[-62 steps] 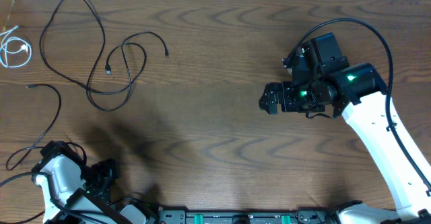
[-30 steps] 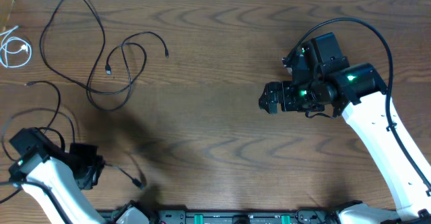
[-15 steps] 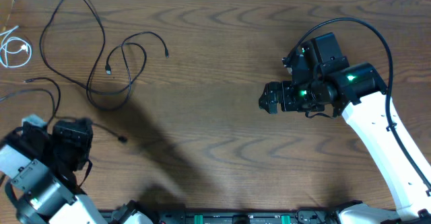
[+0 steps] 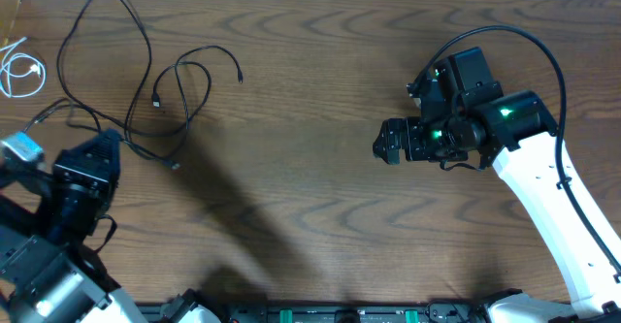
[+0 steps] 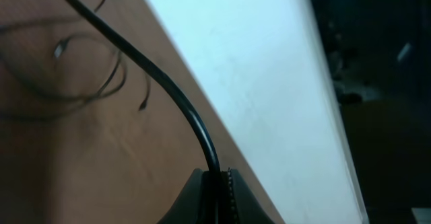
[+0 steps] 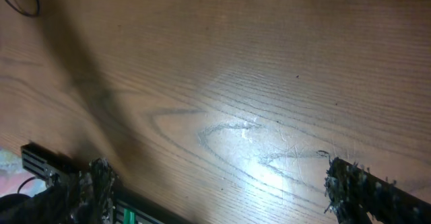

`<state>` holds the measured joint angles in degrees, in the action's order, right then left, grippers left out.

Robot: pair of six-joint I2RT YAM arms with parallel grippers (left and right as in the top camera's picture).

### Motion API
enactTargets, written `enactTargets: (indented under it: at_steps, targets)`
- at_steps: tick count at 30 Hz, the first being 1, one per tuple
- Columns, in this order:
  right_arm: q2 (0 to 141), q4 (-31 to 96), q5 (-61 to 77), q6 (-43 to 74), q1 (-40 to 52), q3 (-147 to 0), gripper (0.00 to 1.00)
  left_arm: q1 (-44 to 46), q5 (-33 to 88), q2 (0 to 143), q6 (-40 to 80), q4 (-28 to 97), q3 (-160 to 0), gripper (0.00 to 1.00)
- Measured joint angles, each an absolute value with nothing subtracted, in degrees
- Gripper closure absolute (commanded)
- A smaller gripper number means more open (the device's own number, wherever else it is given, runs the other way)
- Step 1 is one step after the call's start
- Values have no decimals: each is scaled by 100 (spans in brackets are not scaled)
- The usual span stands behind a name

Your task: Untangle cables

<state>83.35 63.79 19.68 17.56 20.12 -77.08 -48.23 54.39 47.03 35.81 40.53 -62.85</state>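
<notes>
My left gripper [image 4: 97, 153] is raised over the table's left side and is shut on a thin black cable [image 5: 168, 89]. The cable runs from between the jaws up to the left in the left wrist view. From overhead, part of that held cable [image 4: 53, 112] trails to the left of the gripper. A second black cable [image 4: 59, 63] lies in loose loops at the back left, also visible as blurred black cable loops [image 5: 67, 93] below the left wrist. A short white cable [image 4: 19, 74] is coiled at the far left edge. My right gripper [image 6: 225, 197] hangs open over bare wood at the right, holding nothing.
The brown wooden table [image 4: 310, 216] ends at a white strip [image 5: 269, 83] along its back edge. A rail with green parts [image 4: 340, 313] runs along the front edge. The thick black lead [image 4: 543, 51] of the right arm arches over its wrist.
My left arm has swung up from the front-left corner towards the back, lifting the black cable; its free plug end has been dragged towards the looped cable. The right arm has not moved.
</notes>
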Motion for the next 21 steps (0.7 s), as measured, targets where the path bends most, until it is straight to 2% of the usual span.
enactTargets:
  at_steps: [9, 17, 21]
  targets:
    - [8335, 6379, 1959, 1747, 2012, -7708, 1, -5210, 4853, 4637, 3623, 4993, -7439, 92]
    - [8335, 6379, 1955, 1673, 2012, -7708, 1, -5242, 3188, 4842, 3981, 5328, -7590, 93]
    - [8335, 6368, 1955, 1614, 2012, -7708, 1, -5242, 2821, 5127, 4458, 5109, -7594, 93]
